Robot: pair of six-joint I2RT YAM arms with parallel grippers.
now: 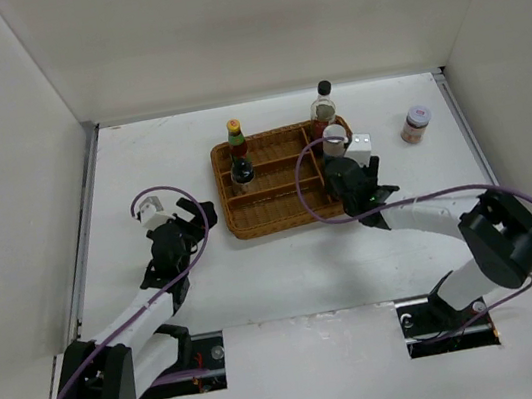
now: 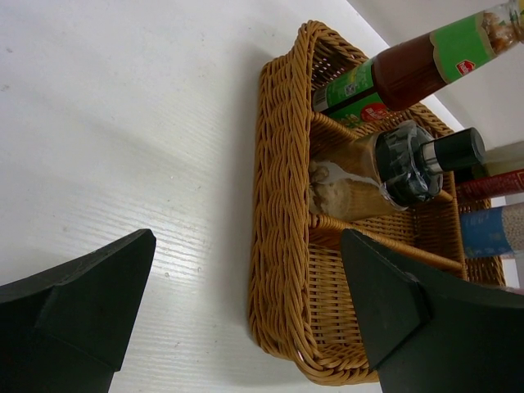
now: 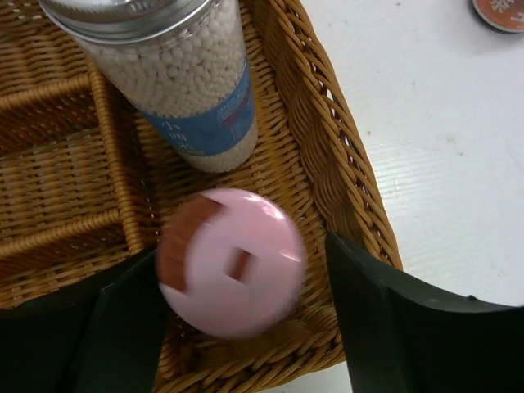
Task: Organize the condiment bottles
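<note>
The wicker tray holds the yellow-red-capped bottle and the small black-capped bottle in its left part. The silver-lidded blue-label jar stands in its right part. The tall dark-sauce bottle stands at the tray's far right corner. My right gripper is open around the pink-capped shaker, which is blurred in the tray's near right corner beside the blue-label jar. The short silver-lidded jar stands on the table to the right of the tray. My left gripper is open and empty by the tray's left end.
The white walls enclose the table on three sides. The tray's woven rim runs just inside my right finger. The tray's near left compartments hold nothing. Bare table lies left of and in front of the tray.
</note>
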